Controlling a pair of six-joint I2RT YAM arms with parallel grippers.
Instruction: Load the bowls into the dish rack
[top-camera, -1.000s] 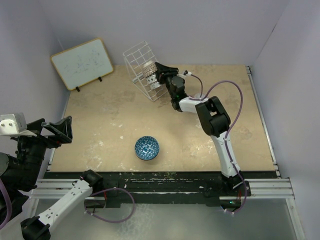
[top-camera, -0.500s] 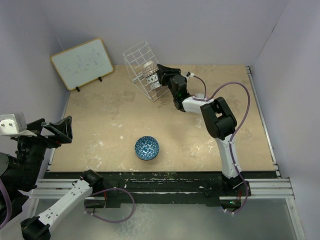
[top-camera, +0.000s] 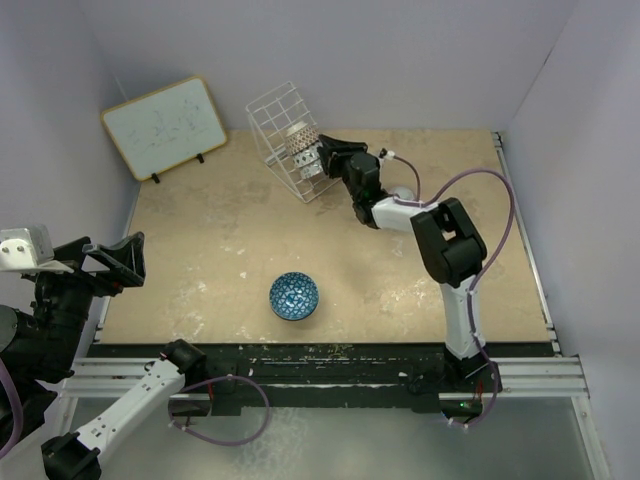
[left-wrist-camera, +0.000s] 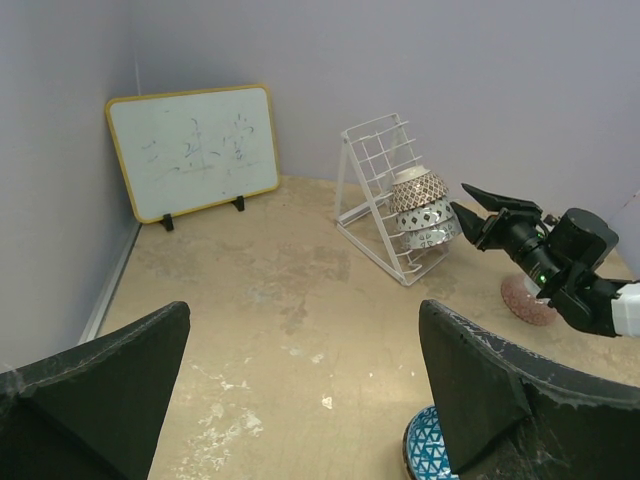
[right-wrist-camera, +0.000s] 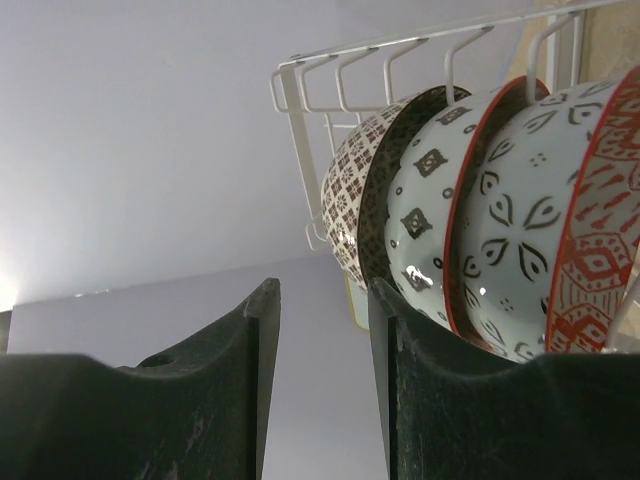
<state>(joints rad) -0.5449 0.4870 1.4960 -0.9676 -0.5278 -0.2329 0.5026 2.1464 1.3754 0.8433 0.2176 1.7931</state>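
Note:
The white wire dish rack (top-camera: 281, 128) stands at the back of the table with several patterned bowls (top-camera: 303, 150) on edge in it. My right gripper (top-camera: 326, 152) hangs just right of those bowls, open, with nothing between its fingers. Its wrist view shows the bowls (right-wrist-camera: 470, 220) close beside the right finger (right-wrist-camera: 440, 390). A blue patterned bowl (top-camera: 294, 296) sits upright near the table's front. A pinkish bowl (left-wrist-camera: 522, 298) lies upside down under the right arm. My left gripper (top-camera: 112, 258) hovers wide open at the left edge, far from everything.
A wood-framed whiteboard (top-camera: 165, 125) leans on the back left wall. Purple walls close in the table on three sides. A metal rail (top-camera: 525, 230) runs along the right edge of the table.
The right gripper has backed a little to the right, away from the bowls in the rack, and its elbow swung right. The left arm and the blue bowl have not moved.

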